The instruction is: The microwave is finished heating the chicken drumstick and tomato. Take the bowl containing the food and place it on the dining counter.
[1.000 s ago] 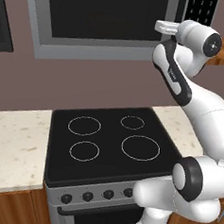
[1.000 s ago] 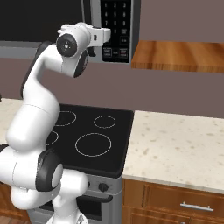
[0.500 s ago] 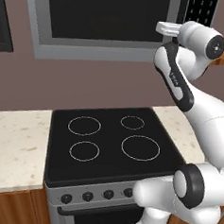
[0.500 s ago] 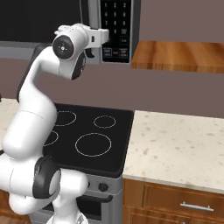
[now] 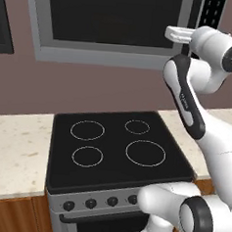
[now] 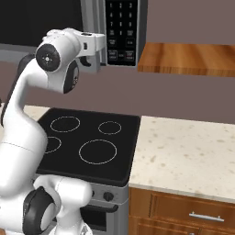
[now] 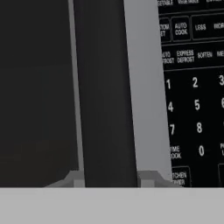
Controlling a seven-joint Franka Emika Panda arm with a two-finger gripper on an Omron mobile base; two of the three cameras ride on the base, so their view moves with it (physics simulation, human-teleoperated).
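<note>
The microwave (image 5: 115, 15) hangs above the stove with its dark glass door slightly open. Its black keypad (image 6: 120, 27) is on the right side. My gripper (image 5: 175, 34) is raised to the door's right edge, beside the keypad (image 7: 192, 87). In the hand view, the dark vertical door handle (image 7: 109, 87) runs between the two fingertips (image 7: 74, 179), and my gripper (image 7: 109, 181) is shut on it. From the right base view my gripper (image 6: 102, 43) sits against the door edge. The bowl, chicken drumstick and tomato are hidden behind the door. The dining counter is out of view.
A black four-ring stove (image 5: 120, 147) stands below the microwave. Beige speckled counters flank it at left (image 5: 17, 150) and right (image 6: 183, 151), over brown cabinets. A wooden shelf (image 6: 188, 57) juts out to the right of the microwave.
The hand has stayed at the door handle, while the arm has drawn back, pulling the door. The microwave door has begun to open.
</note>
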